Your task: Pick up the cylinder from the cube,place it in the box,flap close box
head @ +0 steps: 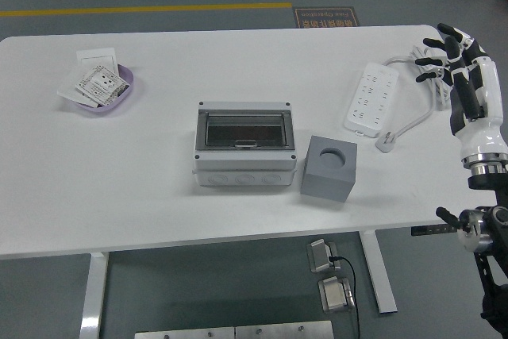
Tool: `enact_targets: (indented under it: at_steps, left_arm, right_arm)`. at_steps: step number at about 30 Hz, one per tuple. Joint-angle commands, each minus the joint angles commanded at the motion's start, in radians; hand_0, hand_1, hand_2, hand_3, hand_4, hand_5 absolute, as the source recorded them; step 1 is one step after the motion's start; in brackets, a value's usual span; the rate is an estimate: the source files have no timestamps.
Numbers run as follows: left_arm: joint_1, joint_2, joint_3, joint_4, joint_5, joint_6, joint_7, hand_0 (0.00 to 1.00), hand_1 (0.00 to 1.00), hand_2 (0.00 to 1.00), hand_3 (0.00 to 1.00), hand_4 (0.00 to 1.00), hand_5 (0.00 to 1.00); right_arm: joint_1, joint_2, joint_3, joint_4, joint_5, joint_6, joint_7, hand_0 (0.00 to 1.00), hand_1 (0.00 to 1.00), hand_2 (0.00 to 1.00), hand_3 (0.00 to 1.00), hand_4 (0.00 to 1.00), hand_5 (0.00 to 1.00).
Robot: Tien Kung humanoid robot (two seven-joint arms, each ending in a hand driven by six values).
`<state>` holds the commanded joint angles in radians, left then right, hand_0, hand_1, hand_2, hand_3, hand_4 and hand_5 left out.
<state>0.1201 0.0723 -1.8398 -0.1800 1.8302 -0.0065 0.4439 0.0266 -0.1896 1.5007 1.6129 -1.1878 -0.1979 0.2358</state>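
A grey cube (329, 168) with a round hole in its top stands right of the grey box (245, 146). No cylinder shows in the hole or anywhere else on the table. The box's smoky transparent flap lies flat over its top, shut. My right hand (452, 57) hangs over the table's far right edge, well to the right of the cube, its fingers spread and holding nothing. The left arm is out of view.
A white power strip (370, 99) with its cable (413, 61) and plug lies at the right, just left of my hand. A purple bowl (101, 89) with white packets sits at the far left. Under the table hang small metal units.
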Motion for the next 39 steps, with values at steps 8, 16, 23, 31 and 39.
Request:
enact_targets:
  at_steps: [8,16,23,31,39]
  left_arm:
    - [-0.007,0.004,0.006,0.0,-0.008,0.0,-0.006,0.652,0.699,0.676,0.713,0.786,0.519]
    - [-0.013,0.002,0.008,0.0,-0.01,0.0,-0.006,0.654,0.699,0.676,0.712,0.785,0.52]
    - [-0.018,-0.001,0.004,0.0,-0.006,0.0,-0.006,0.655,0.699,0.676,0.713,0.783,0.518]
    - [-0.025,-0.001,0.007,0.0,-0.008,-0.001,-0.009,0.654,0.699,0.676,0.713,0.782,0.52]
    - [-0.028,0.0,0.01,0.0,-0.011,-0.001,-0.008,0.654,0.699,0.675,0.713,0.783,0.522]
  right_arm:
    - [-0.007,0.004,0.015,-0.004,-0.039,-0.004,-0.012,0.381,0.479,0.638,0.719,0.956,0.741]
    - [-0.009,0.005,0.011,-0.016,-0.049,-0.007,-0.019,0.385,0.481,0.637,0.718,0.962,0.766]
    - [-0.007,0.013,-0.008,-0.022,-0.105,-0.008,-0.039,0.395,0.482,0.636,0.712,0.963,0.774]
    - [-0.012,0.01,0.019,-0.021,-0.121,-0.009,-0.043,0.403,0.484,0.636,0.709,0.958,0.775]
    - [-0.012,0.014,0.03,-0.021,-0.153,-0.012,-0.052,0.41,0.482,0.636,0.706,0.951,0.775]
